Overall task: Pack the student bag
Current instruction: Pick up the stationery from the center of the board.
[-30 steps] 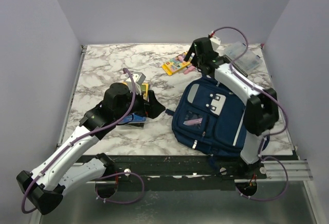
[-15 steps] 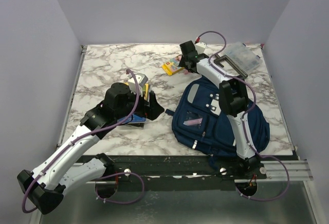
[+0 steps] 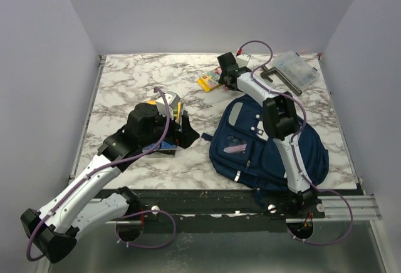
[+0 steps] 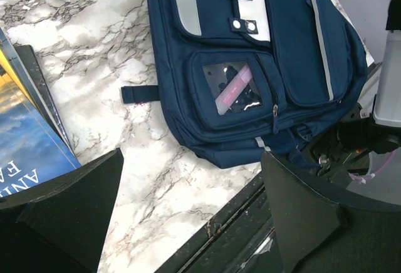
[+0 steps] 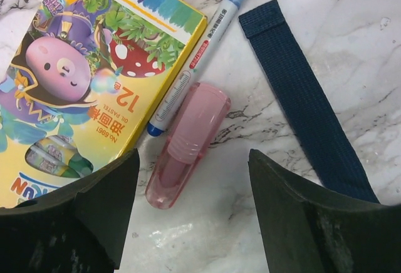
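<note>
- The large navy blue fabric backpack [image 3: 263, 144], with light grey front panels, lies flat and front side up on the white-and-grey marble tabletop [image 3: 125, 82]. It is in the lower right of the overhead view, with the right arm stretched above it.
- In the left wrist view the backpack [image 4: 250, 66] fills the upper centre and right. A pink tube-shaped item [image 4: 233, 90] shows behind the clear window of its front pocket.
- The left gripper [image 4: 188, 191] has its jaws spread wide with nothing between them. In the overhead view it sits left of centre [image 3: 182, 129], over a stack of books.
- A blue-covered book [image 4: 25, 141] shows at the left edge of the left wrist view.
- The right gripper [image 5: 193, 160] is at the upper centre of the overhead view [image 3: 223, 72]. Its jaws are spread, one finger on each side of a translucent pink plastic tube [image 5: 188, 144], and neither finger touches it.
- A yellow cardboard box [image 5: 81, 66] of oil pastels, printed with a cartoon pig, lies in the upper left of the right wrist view.
- A white pen [image 5: 194, 66] with a blue cap lies along the box's edge, with its lower end just beside the pink tube.
- A navy webbing strap [image 5: 301, 97] runs diagonally down the right side of that view.
- A clear plastic case [image 3: 294, 69] sits in the upper right of the overhead view.
</note>
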